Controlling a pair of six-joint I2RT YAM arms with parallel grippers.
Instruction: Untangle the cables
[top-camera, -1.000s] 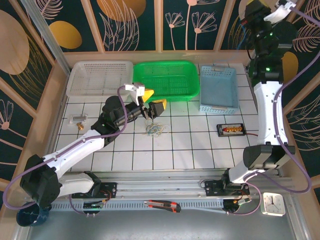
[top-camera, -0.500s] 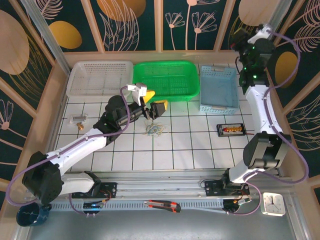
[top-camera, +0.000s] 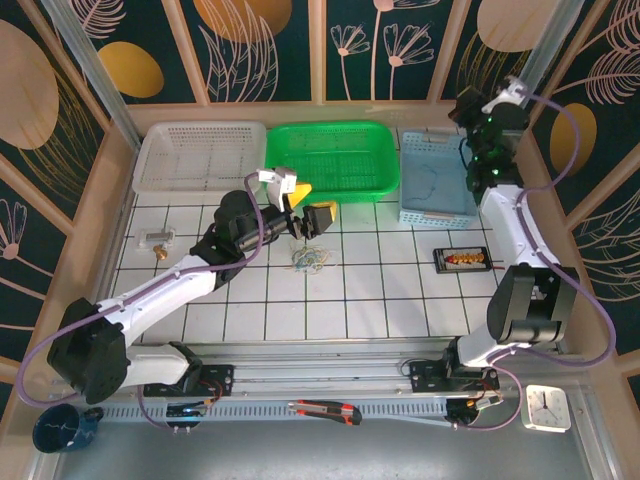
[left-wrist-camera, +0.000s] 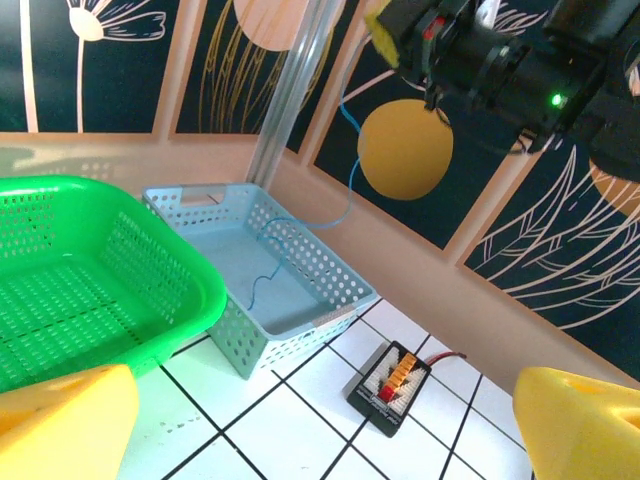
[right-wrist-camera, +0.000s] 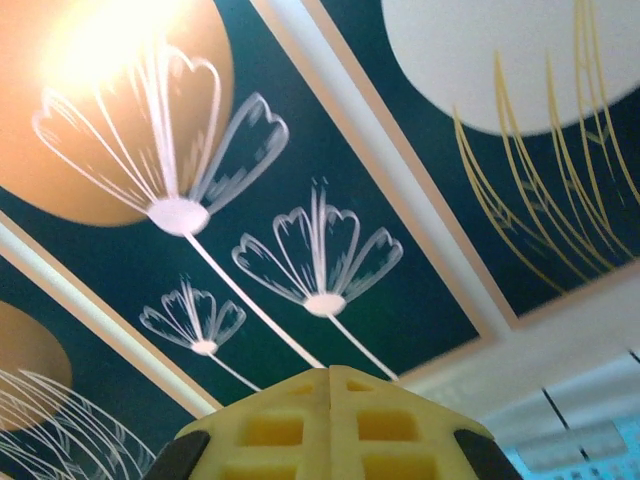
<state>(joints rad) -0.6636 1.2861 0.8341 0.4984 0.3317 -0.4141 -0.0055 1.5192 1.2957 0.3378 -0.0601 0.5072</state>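
Two end effectors work far apart above the tiled bench (top-camera: 380, 300). The left end effector (top-camera: 308, 202) hangs with its yellow fingers (left-wrist-camera: 62, 425) spread wide and empty, just behind the knotted clump of cables (top-camera: 310, 258) lying near the middle of the tiles. The right end effector (right-wrist-camera: 328, 382) is raised high at the back-right corner with its fingers pressed together. It appears to be pinching a blue cord (left-wrist-camera: 350, 180) that trails down into the blue basket (top-camera: 437, 218). A thin pinch on so fine a strand looks easy to lose, and a slip would likely drop the cord across the basket wall or catch it in the perforations. A further upward pull could lift the strand out again. On the left, closing on the whole clump risks seizing several strands at once and drawing the knot tighter, or dragging the bundle across the tiles. The green basket (top-camera: 360, 193) sits right behind the left fingers, so a backward lift could knock its front rim. Open room lies toward the near edge and to the right as far as the small black box (top-camera: 461, 260). The right arm stands close to the back wall (top-camera: 390, 60), so its free direction appears to be inward, over the bench.
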